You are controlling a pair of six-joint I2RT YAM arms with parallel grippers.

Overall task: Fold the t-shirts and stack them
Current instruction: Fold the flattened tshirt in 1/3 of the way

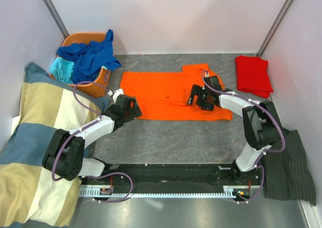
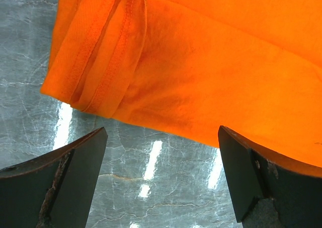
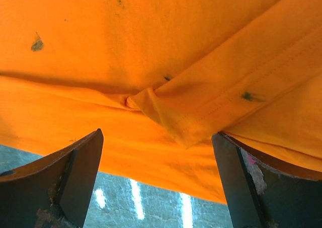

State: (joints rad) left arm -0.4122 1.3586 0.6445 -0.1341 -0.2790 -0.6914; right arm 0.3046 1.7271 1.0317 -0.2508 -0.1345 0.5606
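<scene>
**Orange shirt spread out, both grippers open above it**

The bright orange cotton t-shirt [image 1: 166,94] lies flat across the middle of the grey marbled table [image 1: 171,137], its far right part doubled over on itself. From above it shows a crease by the right gripper. Only the left wrist camera shows the stitched hem rolled under at its near left corner, and only the right wrist camera shows a sleeve corner bunched into a small pucker, with a few dark specks on the cloth.

The left gripper [image 1: 135,110] hangs at that near left corner with its jaws spread wide, bare table between them, pinching nothing. The right gripper [image 1: 195,96] sits over the shirt's right half, its jaws likewise spread and empty. Whether its fingertips touch the cloth I cannot tell.

A folded red t-shirt [image 1: 253,74] rests at the far right, well apart. At the far left a royal blue t-shirt [image 1: 93,57] and a turquoise one [image 1: 62,68] are heaped in an orange tub [image 1: 96,85], largely hidden by them. A big blue, cream and yellow striped blanket [image 1: 35,137] runs off the left edge, and a dark grey pinstriped cloth [image 1: 289,162] lies at the near right behind the arm.
</scene>
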